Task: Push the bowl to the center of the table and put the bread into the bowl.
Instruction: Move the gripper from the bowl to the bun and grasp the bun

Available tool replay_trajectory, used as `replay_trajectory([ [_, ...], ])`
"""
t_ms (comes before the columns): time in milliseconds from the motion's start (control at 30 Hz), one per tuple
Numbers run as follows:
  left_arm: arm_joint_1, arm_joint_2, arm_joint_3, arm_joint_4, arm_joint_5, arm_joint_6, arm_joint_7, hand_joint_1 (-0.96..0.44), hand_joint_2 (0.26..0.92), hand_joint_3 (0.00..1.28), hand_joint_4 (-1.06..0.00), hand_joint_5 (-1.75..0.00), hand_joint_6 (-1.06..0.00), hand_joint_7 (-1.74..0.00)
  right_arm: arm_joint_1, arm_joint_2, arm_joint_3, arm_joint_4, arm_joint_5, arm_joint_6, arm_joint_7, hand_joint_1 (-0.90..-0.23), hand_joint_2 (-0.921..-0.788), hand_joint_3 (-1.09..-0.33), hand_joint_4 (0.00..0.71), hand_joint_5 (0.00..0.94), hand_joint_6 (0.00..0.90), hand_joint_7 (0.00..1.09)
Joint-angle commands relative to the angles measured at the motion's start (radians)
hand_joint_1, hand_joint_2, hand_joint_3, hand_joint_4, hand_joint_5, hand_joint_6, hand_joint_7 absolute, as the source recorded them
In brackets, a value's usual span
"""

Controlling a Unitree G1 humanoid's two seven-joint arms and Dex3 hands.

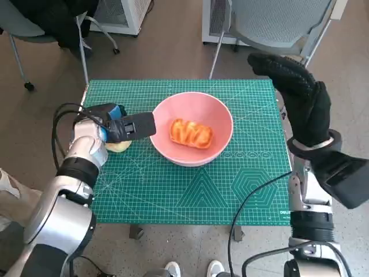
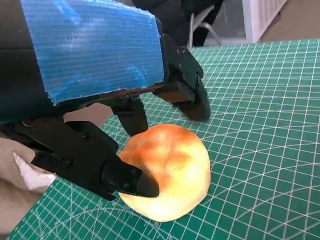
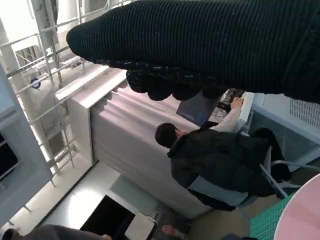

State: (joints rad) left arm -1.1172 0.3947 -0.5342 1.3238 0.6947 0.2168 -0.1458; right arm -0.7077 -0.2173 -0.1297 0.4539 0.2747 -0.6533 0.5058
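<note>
A pink bowl [image 1: 173, 156] stands near the middle of the green cutting mat [image 1: 190, 196], and a glazed orange bread [image 1: 191, 133] lies inside it. Just left of the bowl a pale round bun [image 1: 118, 145] lies on the mat. My left hand [image 1: 124, 127] is over it, its fingertips at the bun. In the left wrist view the bun [image 2: 170, 172] is pinched between the thumb and a finger of my left hand [image 2: 90, 60]. My right hand [image 1: 300, 98] is raised above the table's right edge and holds nothing.
Chairs [image 1: 277, 23] stand behind the table. A person's feet [image 1: 193, 270] show at the front edge. In the right wrist view, under the glove [image 3: 210, 45], a seated person [image 3: 220, 160] and a bit of the bowl's rim [image 3: 302, 210] are visible.
</note>
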Motion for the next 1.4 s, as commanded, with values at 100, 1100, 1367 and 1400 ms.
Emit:
replay_trajectory([
  [100,0.003,0.013,0.002,0.003,-0.004,0.003,-0.032,0.00,0.918,0.11,-0.72,-1.23,-0.54,-1.16,0.021,-0.003,0.002,0.001,-0.006,0.017,-0.001,-0.700,-0.921,-0.817,0.150,0.000,-0.001,0.51],
  [1100,-0.013,0.052,0.038,-0.013,-0.038,-0.025,-0.077,0.00,0.907,0.04,-0.78,-0.96,-0.65,-1.25,-0.001,0.010,0.008,0.036,0.008,0.015,0.011,-0.705,-0.921,-0.819,0.141,0.000,-0.001,0.50],
  [1367,-0.031,0.072,0.046,-0.030,-0.041,-0.034,-0.084,0.00,0.906,0.04,-0.80,-0.97,-0.63,-1.23,-0.004,0.019,0.010,0.037,0.012,0.015,0.011,-0.705,-0.921,-0.820,0.141,0.000,-0.001,0.50],
  [1400,-0.035,0.075,0.047,-0.033,-0.041,-0.035,-0.086,0.00,0.905,0.04,-0.80,-0.98,-0.63,-1.23,-0.005,0.020,0.010,0.038,0.013,0.015,0.011,-0.705,-0.921,-0.820,0.141,0.000,-0.001,0.50],
])
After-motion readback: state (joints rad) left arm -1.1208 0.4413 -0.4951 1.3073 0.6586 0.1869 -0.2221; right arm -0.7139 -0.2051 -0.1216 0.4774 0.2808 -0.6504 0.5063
